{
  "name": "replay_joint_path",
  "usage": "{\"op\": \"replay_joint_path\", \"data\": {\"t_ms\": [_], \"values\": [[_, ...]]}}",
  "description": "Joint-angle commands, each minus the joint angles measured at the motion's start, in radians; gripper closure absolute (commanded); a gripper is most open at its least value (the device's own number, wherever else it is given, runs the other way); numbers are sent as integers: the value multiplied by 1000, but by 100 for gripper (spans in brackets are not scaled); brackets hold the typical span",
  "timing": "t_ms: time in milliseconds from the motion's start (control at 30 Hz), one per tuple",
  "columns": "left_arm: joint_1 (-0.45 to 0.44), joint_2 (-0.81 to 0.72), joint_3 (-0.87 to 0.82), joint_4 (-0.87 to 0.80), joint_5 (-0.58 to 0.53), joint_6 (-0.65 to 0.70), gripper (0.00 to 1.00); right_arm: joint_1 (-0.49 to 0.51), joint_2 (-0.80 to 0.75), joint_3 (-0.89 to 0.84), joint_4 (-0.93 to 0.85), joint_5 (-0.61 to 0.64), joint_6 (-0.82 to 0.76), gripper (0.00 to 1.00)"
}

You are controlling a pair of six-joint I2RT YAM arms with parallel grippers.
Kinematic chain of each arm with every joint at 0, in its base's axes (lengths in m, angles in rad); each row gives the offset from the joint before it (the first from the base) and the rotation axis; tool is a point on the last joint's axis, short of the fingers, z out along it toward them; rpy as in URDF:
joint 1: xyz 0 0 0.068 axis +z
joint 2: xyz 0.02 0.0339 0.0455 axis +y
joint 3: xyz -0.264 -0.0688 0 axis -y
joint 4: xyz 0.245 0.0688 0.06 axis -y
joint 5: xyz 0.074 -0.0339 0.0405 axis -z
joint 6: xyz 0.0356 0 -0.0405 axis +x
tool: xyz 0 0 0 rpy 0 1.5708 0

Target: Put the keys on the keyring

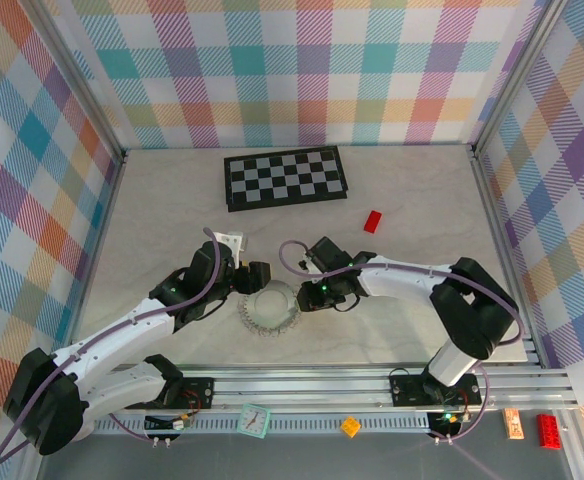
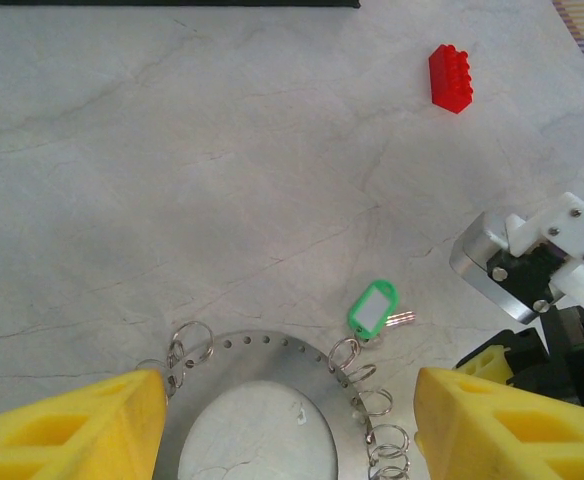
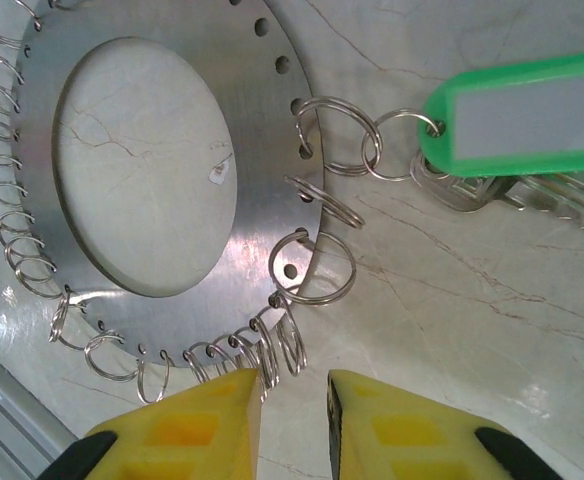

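Left wrist view: one flat grey metal keyring [image 2: 272, 355] with wire loops lies on the surface [image 2: 172, 150], well below the wide-open, empty left hand [image 2: 290, 400]. One green-headed silver key [image 2: 374, 307] is linked to a rim loop. Right hand [image 3: 294, 385] barely parted, gripping nothing.

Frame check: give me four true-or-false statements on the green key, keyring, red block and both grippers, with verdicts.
1. The green key is linked to the rim of the keyring. True.
2. The red block lies inside the keyring's hole. False: it lies on bare table, well apart from the ring.
3. The left gripper has its jaws wide apart, with the keyring on the table well below them. True.
4. The right gripper holds the green key. False: it sits at the ring's rim, away from the key, with nothing in its narrow gap.
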Motion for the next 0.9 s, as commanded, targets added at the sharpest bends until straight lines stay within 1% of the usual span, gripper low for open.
{"op": "replay_joint_path", "data": {"t_ms": [0, 300, 533, 667, 867], "values": [[8, 1, 9, -7, 9, -10, 34, -5, 22, -6, 17, -31, 7, 75], [8, 8, 14, -11, 11, -14, 35, -5, 52, -6, 40, -36, 10, 76], [8, 6, 19, -16, 9, -14, 36, -5, 77, -2, 69, -56, 19, 78], [8, 4, 20, -20, 8, -14, 36, -5, 85, -3, 76, -61, 21, 82], [8, 0, 22, -23, 6, -13, 36, -5, 41, -3, 64, -59, 8, 94]]}}
